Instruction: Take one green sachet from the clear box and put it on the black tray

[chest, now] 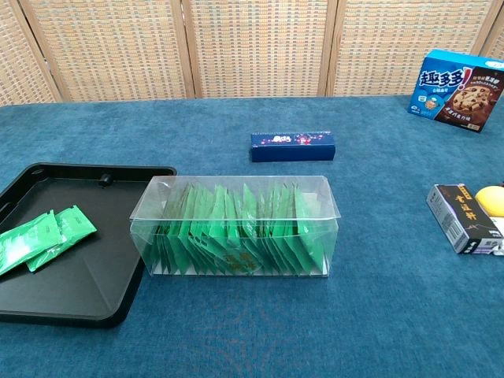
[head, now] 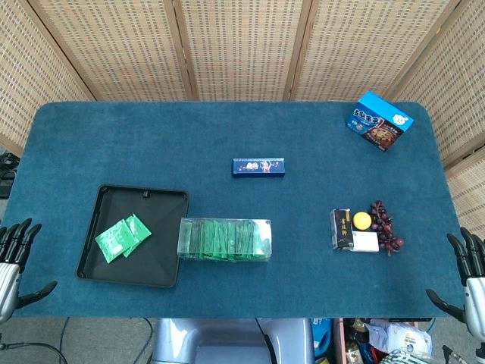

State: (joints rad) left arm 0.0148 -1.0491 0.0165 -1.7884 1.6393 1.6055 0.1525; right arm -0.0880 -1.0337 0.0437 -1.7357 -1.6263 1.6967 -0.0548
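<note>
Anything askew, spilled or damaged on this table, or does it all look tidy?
Nothing stands out. The clear plastic box stands upright beside the black tray, its green sachets packed inside. Two green sachets lie overlapping on the tray floor. Both hands, left hand and right hand, are open at the table's edges.

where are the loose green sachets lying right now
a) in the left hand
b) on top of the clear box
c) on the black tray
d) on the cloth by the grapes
c: loose green sachets lie flat inside the black tray, left of the clear box.
</note>
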